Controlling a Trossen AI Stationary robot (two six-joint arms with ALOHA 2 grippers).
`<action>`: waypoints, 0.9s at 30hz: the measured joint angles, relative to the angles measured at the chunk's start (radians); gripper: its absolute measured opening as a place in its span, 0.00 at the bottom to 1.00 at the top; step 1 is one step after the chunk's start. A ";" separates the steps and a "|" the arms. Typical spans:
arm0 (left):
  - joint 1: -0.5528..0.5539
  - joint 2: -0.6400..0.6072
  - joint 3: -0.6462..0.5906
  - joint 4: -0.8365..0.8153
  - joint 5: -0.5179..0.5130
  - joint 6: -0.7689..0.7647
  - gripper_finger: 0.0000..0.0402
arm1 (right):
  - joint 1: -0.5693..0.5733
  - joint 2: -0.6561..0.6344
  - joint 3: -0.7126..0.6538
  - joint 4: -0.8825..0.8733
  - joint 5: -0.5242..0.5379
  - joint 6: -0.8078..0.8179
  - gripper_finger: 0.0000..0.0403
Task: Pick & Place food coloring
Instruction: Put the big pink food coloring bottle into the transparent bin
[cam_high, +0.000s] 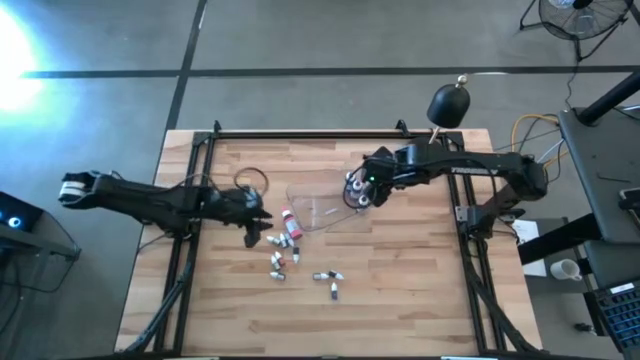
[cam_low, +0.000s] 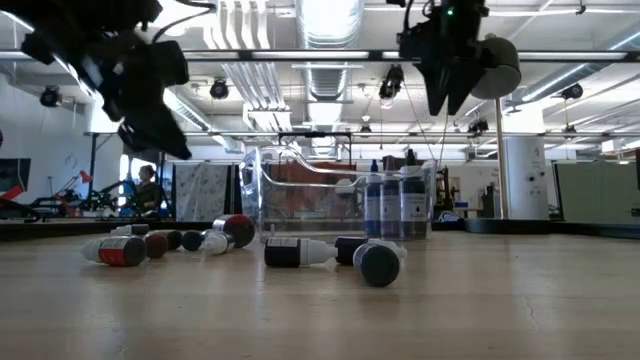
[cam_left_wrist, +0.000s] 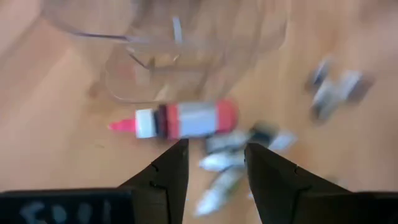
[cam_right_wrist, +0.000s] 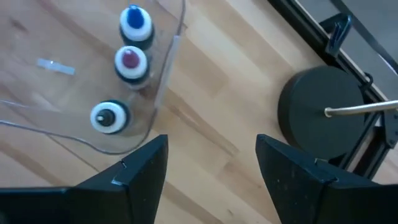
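Observation:
A clear plastic tray (cam_high: 325, 208) lies mid-table. Three food coloring bottles (cam_right_wrist: 130, 62) stand upright in its right end (cam_low: 395, 205). Above them my right gripper (cam_right_wrist: 211, 149) hangs open, clear of the tray (cam_high: 358, 192). A red bottle with a white cap (cam_left_wrist: 186, 119) lies on its side left of the tray (cam_high: 288, 222). Several more bottles (cam_high: 277, 262) lie scattered on the wood nearer the front edge. My left gripper (cam_left_wrist: 214, 158) is open above this loose group (cam_high: 255, 232), with nothing between its fingers.
A black domed lamp (cam_high: 448, 103) stands at the table's far right, its round base (cam_right_wrist: 323, 112) close behind the tray's right end. Three bottles (cam_high: 328, 277) lie apart toward the near middle. Bare wood lies at the right and near left.

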 joint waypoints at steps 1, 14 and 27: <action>-0.001 0.034 0.003 0.001 -0.018 0.114 0.33 | 0.000 -0.009 -0.010 0.000 0.000 -0.001 0.59; 0.060 0.395 0.095 0.091 -0.165 0.707 0.32 | 0.019 -0.045 -0.068 0.006 -0.001 -0.010 0.59; 0.079 0.541 0.173 0.064 -0.140 0.832 0.32 | 0.019 -0.045 -0.071 0.010 0.042 -0.100 0.59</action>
